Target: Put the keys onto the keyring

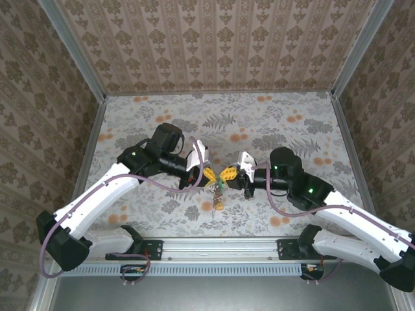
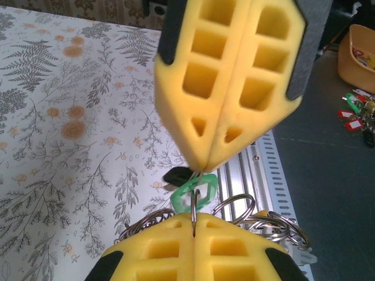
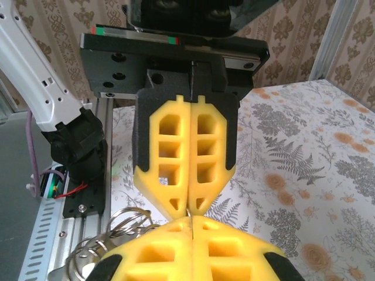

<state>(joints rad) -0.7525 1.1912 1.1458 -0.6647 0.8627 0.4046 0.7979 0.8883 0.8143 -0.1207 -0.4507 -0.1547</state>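
Yellow hand pads (image 2: 173,119), green key (image 2: 181,199), fern-patterned table (image 2: 70,146), brown damask walls (image 1: 214,39).

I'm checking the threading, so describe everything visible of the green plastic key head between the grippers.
The green plastic key head is a small, bright, flat loop hanging between the shut yellow-padded left gripper and right gripper, above the floral table. A thin silver ring, pinched by the left gripper only, crosses its open middle. Silver rings sit beside it.

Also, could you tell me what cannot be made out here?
Top view: the dangling bunch of tiny keys is too small to count.
Left wrist view: the yellow-padded left hand and right hand cover parts of the grey wire keyring and green plastic key head.
Same view: red and green plastic tags, cut by the right edge.
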